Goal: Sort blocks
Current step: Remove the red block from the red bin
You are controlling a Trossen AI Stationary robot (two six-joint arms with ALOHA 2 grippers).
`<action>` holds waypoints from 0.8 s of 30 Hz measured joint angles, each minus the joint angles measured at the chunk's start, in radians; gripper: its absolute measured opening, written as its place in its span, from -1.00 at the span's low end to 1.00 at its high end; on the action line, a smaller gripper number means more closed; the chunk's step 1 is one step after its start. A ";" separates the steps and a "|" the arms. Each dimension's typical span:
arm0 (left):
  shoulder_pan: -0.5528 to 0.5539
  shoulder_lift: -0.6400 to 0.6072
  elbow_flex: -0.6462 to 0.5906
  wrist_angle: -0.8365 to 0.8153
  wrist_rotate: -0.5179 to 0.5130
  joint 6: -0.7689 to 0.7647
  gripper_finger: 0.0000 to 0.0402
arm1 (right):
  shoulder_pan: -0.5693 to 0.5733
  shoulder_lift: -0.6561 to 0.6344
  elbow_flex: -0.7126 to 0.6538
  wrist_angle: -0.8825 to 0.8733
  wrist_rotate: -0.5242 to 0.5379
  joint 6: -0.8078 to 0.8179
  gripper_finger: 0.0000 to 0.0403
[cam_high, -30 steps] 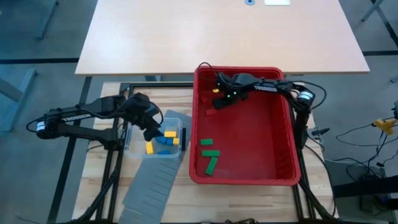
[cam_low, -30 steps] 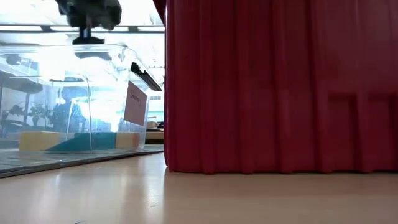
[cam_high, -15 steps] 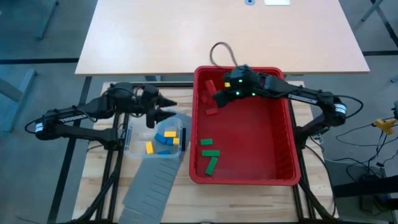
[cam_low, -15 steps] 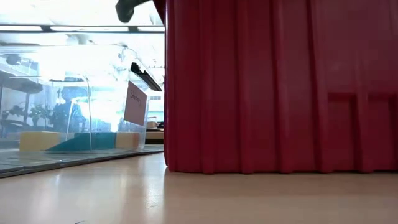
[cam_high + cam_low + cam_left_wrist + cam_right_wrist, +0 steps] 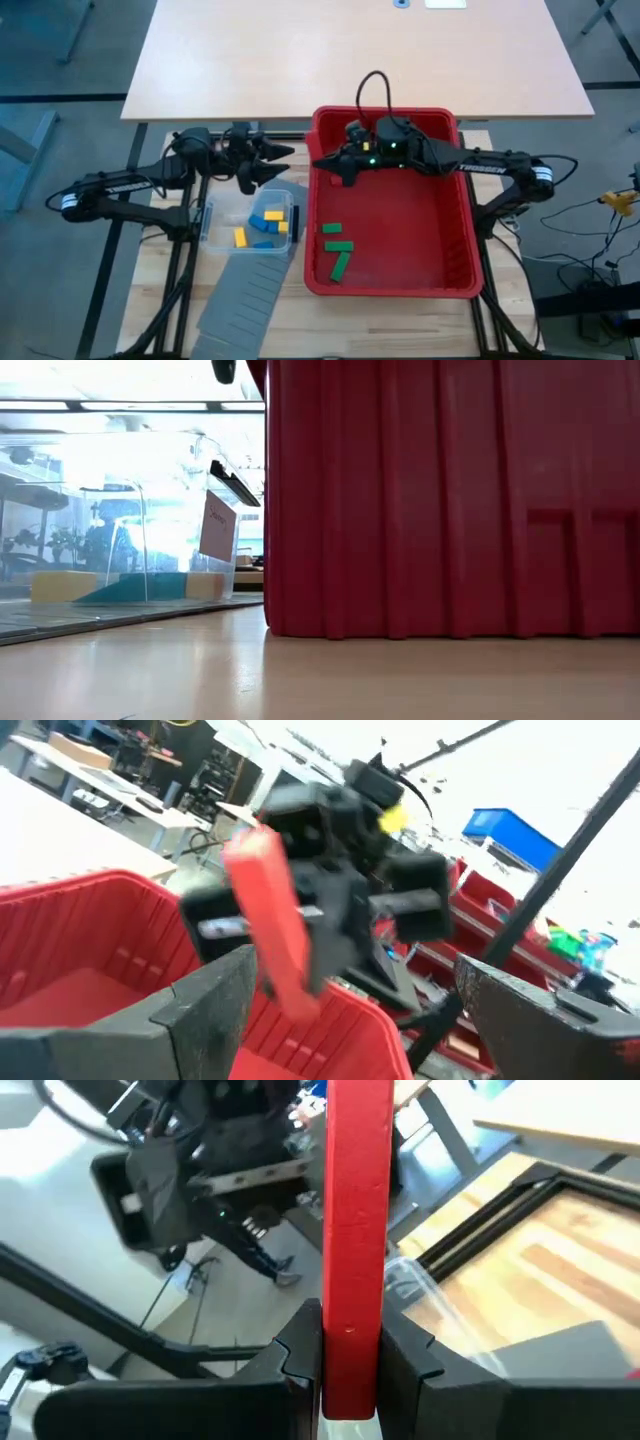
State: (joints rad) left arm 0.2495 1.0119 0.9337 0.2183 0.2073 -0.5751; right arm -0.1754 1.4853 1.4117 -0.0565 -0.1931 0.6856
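From left to right. My left claw [image 5: 268, 163] hangs above the far edge of the clear tub [image 5: 215, 215], fingers spread wide and empty, pointing toward the red bin [image 5: 460, 200]. In the tub lie the sorted yellow and blue blocks [image 5: 266, 225]. Over the far part of the bin's left wall, my right claw [image 5: 322, 165] is clamped on a red bar [image 5: 356, 1230]; in the right wrist view the bar stands up from between the fingers, its long axis running straight out of the grip. In the left wrist view the same bar sits directly ahead of the open fingers, slightly tilted. The two claws face each other, near but apart, the bar between them. I judge a handover: the left arm is the nearer taker. Green blocks [image 5: 336, 246] rest on the bin floor, nearer its front left corner, well apart from both claws.
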 joint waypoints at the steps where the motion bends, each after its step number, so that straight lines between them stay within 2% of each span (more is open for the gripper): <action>1: 0.002 0.012 0.000 0.012 -0.004 -0.010 0.56 | 0.008 0.008 0.000 0.015 -0.006 0.003 -0.81; 7: 0.004 0.084 -0.001 0.092 -0.008 -0.060 0.56 | 0.047 0.052 0.000 0.107 -0.020 0.021 -0.81; 12: 0.003 0.126 -0.001 0.188 -0.013 -0.093 0.55 | 0.064 0.078 0.000 0.106 -0.034 0.046 -0.81; 14: 0.003 0.132 0.003 0.196 -0.015 -0.100 0.47 | 0.070 0.083 0.000 0.106 -0.035 0.047 -0.81; 17: 0.003 0.142 0.005 0.181 -0.015 -0.100 0.09 | 0.073 0.083 0.000 0.114 -0.035 0.043 -0.81; 21: 0.002 0.147 0.005 0.166 0.030 -0.095 -0.71 | 0.072 0.083 0.000 0.121 -0.036 0.035 -0.81; 22: 0.002 0.147 0.006 0.171 0.049 -0.113 -0.82 | 0.072 0.083 0.000 0.121 -0.041 0.019 -0.81; 24: 0.002 0.147 0.007 0.170 0.052 -0.121 -0.84 | 0.073 0.082 0.000 0.120 -0.037 0.007 -0.81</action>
State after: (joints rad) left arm 0.2512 1.1587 0.9405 0.3884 0.2596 -0.6962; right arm -0.1028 1.5677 1.4119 0.0638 -0.2302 0.6922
